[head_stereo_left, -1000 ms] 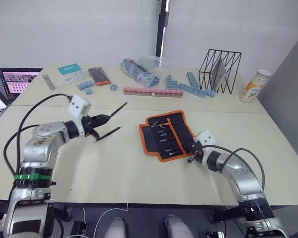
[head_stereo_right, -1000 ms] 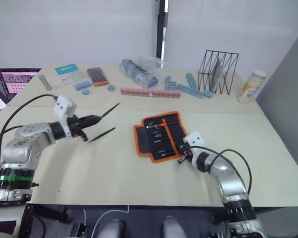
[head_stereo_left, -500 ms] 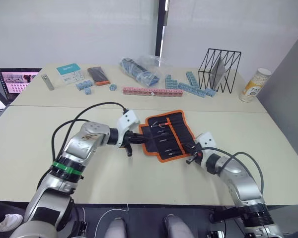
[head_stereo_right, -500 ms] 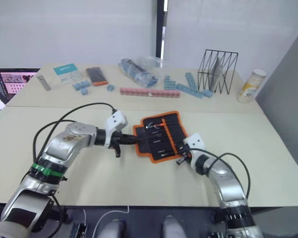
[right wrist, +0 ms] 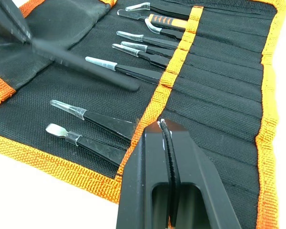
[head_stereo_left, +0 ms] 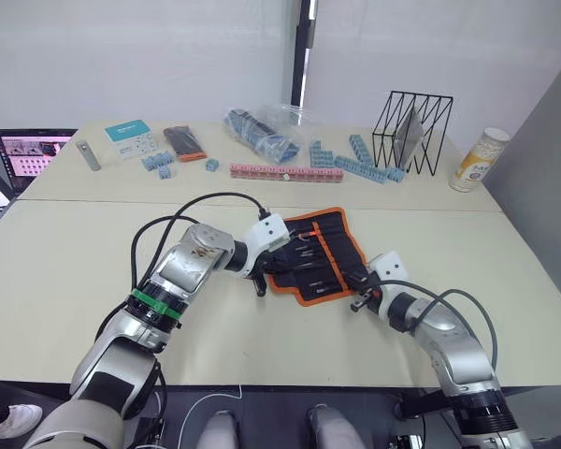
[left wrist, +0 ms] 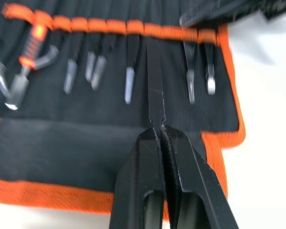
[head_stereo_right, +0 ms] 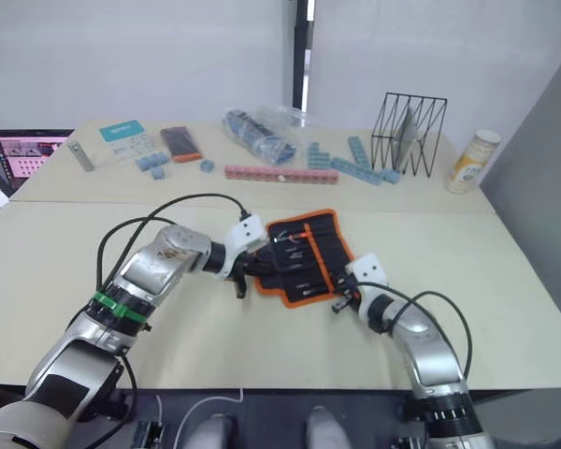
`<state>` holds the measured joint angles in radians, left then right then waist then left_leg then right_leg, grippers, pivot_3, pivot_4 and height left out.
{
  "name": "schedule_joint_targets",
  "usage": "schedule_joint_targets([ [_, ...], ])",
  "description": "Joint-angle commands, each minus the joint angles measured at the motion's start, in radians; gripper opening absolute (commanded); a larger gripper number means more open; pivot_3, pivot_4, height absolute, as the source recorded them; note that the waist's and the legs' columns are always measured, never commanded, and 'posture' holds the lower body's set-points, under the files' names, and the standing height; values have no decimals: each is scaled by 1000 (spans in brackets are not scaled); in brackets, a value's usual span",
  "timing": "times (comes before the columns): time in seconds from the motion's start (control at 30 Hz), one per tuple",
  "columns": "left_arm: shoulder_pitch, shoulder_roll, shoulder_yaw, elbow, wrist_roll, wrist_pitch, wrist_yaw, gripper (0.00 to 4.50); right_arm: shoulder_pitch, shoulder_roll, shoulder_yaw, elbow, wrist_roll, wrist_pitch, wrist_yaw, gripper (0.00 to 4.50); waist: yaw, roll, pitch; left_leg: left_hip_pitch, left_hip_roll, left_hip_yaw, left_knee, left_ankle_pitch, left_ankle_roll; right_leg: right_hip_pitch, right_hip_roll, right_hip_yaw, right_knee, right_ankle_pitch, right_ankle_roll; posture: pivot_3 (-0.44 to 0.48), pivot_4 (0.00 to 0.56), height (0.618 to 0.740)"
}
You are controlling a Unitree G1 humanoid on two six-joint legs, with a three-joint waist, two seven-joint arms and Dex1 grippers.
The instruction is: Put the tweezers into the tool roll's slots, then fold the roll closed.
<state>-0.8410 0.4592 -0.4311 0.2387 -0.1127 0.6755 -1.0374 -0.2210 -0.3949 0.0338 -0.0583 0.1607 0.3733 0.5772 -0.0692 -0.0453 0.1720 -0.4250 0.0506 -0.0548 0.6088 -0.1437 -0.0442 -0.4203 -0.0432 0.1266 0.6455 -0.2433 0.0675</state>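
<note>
The tool roll [head_stereo_left: 315, 251] lies open on the table, black with orange trim. Several tweezers [right wrist: 109, 125] with clear tip caps sit in the slots [right wrist: 169, 78] along the orange middle band. My left gripper [left wrist: 158, 131] is at the roll's left side, shut on one black tweezers [left wrist: 154, 81] whose point reaches toward the band between the seated ones. My right gripper [right wrist: 163, 126] is shut with nothing visible between its fingers, its tip just over the orange band near the roll's near right corner [head_stereo_left: 360, 297].
At the back stand a black wire rack [head_stereo_left: 413, 131], a bottle [head_stereo_left: 479, 159], a pink block strip [head_stereo_left: 285, 172], blue blocks [head_stereo_left: 355, 159], a plastic bag [head_stereo_left: 266, 131], a small black case [head_stereo_left: 185, 142] and a laptop [head_stereo_left: 33, 154].
My left arm has swung from the table's left side to the roll, carrying the tweezers, and now holds them over the slots. The right gripper has stayed at the roll's near corner.
</note>
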Motion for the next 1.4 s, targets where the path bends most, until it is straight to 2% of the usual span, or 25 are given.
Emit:
schedule_joint_targets([
  [0.03,-40,-12,-17,23,40,-49,-9,13,15,-1,10,1,-3,22,-5,0,0,0,0,0,0,0,0,0,0,0,0,0,0,0,0,0,150,740],
  [0.63,-166,-195,19,344,94,-241,24,13,9,-14,14,-14,-4,42,-2,0,2,0,0,-1,-1,0,1,0,0,0,0,0,0,0,1,0,150,740],
  [0.97,-281,-363,42,670,148,-444,73,13,-10,-10,22,-7,-2,42,0,0,2,0,0,-1,-1,0,2,0,0,0,0,1,-1,1,2,0,150,740],
  [1.23,-302,-392,100,729,161,-489,104,13,0,-9,22,-20,-2,48,-4,0,2,0,0,-2,-2,-1,2,0,0,1,0,1,-1,1,3,0,150,740],
  [1.4,-248,-337,121,602,144,-399,31,1565,-5,-9,25,-7,-3,46,1,0,-3,0,0,-2,-2,-1,2,0,0,0,0,1,-1,1,3,0,150,740],
])
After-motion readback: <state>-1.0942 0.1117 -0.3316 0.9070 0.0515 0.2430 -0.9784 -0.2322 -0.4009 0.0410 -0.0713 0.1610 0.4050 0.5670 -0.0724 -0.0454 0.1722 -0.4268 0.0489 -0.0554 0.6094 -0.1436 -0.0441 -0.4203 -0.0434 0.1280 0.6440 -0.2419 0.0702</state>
